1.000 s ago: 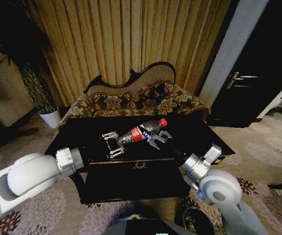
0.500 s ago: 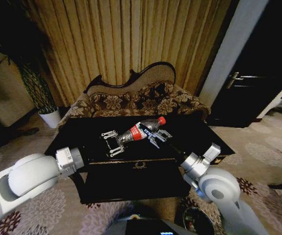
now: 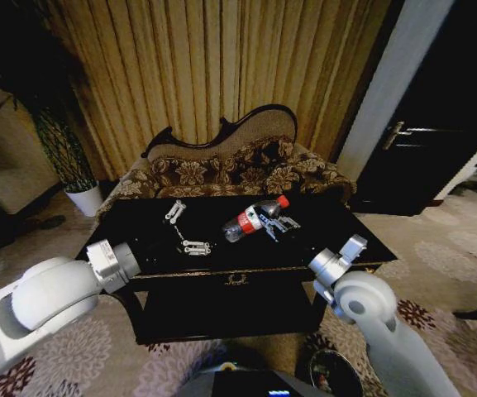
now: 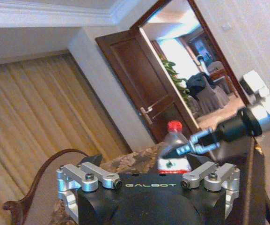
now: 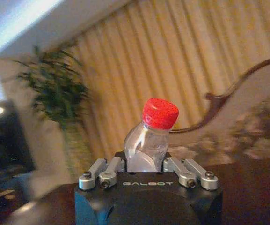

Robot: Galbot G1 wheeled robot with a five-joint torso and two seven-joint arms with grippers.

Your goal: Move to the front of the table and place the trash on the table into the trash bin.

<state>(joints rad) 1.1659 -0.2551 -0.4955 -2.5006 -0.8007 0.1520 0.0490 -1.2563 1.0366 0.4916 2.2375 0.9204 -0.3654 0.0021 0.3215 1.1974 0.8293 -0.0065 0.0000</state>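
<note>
The word "GALBOT" is printed on the left gripper (image 4: 149, 180) body and on the right gripper (image 5: 146, 180) body.

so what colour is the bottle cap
Red cap on the bottle; clearest in the right wrist view.

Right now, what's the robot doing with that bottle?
The right claw is shut on the bottle, gripping it near the red-capped end, over the black table. The left claw is open beside it above the table, holding nothing. The bottle is not in the trash bin yet.
</note>
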